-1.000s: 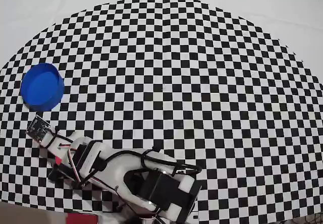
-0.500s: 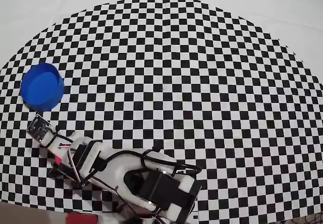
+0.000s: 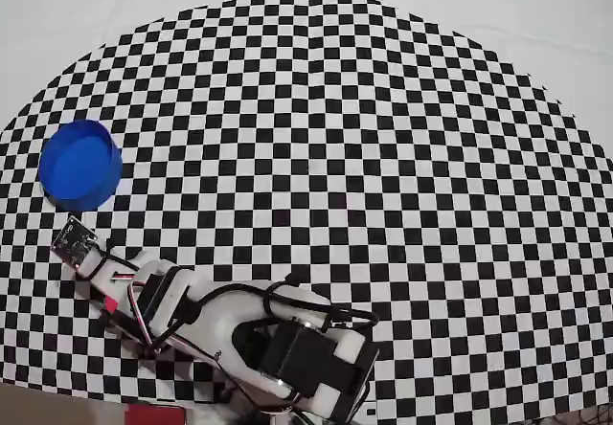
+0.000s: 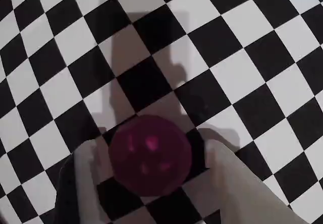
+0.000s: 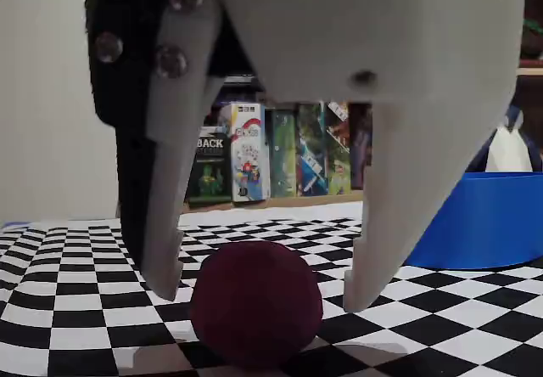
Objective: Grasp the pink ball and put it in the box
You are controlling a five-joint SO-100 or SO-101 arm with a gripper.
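Pincer [image 5: 263, 296] open, jaws straddling the pink ball [image 5: 254, 313] on the checkered desk [image 5: 51, 326], no contact visible. Box [image 5: 488, 220] sits nearby.

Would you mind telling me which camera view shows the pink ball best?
The low gripper view: the pink ball sits large on the checkered cloth between the open jaws. The wrist view shows its top, dimmer. In the overhead view the arm hides it.

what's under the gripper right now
The pink ball sits on the checkered mat between the open fingers of the gripper, not yet pinched. In the overhead view the arm covers the ball. The box stands off to one side.
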